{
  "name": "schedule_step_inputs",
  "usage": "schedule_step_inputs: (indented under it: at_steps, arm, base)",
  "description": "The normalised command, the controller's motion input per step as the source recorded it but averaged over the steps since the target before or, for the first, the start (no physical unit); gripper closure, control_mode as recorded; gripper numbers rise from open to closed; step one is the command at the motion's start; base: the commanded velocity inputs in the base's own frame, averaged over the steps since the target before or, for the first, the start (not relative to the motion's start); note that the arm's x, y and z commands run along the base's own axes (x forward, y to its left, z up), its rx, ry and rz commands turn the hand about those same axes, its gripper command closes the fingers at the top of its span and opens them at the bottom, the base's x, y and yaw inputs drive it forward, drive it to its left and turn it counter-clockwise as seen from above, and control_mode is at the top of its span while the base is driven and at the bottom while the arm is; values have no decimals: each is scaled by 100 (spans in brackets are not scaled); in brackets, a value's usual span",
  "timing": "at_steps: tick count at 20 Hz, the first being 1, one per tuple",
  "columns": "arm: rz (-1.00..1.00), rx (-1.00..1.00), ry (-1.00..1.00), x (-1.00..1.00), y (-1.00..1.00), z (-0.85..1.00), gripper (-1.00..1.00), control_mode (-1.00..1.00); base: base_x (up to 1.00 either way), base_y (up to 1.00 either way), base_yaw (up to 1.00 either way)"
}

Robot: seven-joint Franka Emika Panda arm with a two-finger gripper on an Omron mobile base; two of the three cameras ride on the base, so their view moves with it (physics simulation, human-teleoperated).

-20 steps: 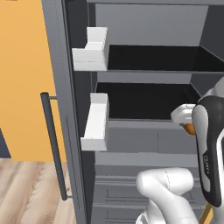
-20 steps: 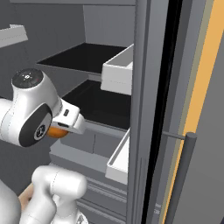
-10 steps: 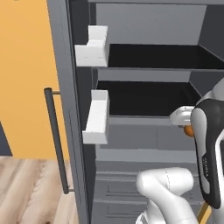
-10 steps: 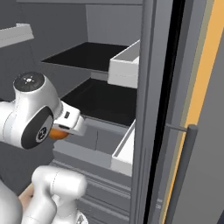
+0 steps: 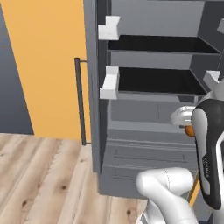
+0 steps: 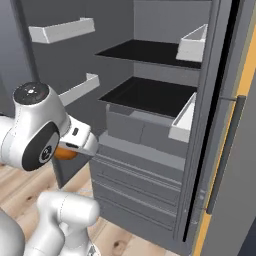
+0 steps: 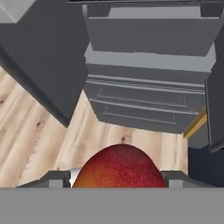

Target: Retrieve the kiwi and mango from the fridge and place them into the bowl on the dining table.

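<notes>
the pincer (image 7: pixel 119 178) is clamped on the mango (image 7: pixel 119 168), its two dark tips sitting at either side of the red-orange fruit in the hand view. from the base views the same fruit shows as a patch of orange tucked under the wrist, (image 6: pixel 65 153) in front of the fridge (image 5: pixel 144 109) and outside it, at about the height of the lower drawers. the fridge stands with both doors swung wide, black shelves (image 6: pixel 150 95) bare where they can be seen, white door bins (image 5: pixel 109 83) on either side.

judging by this, the step in hand is carrying the mango out of the fridge. the kiwi, the bowl and the dining table cannot be placed from here. next the base has to back clear of the open doors and turn toward the table, with the grip kept firm on the round, smooth fruit.
</notes>
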Motion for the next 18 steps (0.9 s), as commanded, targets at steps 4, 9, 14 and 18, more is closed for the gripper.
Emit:
schedule_step_inputs:
  at_steps: [4,9,14,18]
  arm:
    - [0,0,0,0,0,0,100,100]
    - [0,0,0,0,0,0,100,100]
    - [0,0,0,0,0,0,100,100]
    - [0,0,0,0,0,0,100,100]
  base:
    - [-44,31,43]
    - [-23,38,56]
    - [-8,43,62]
    - [0,46,61]
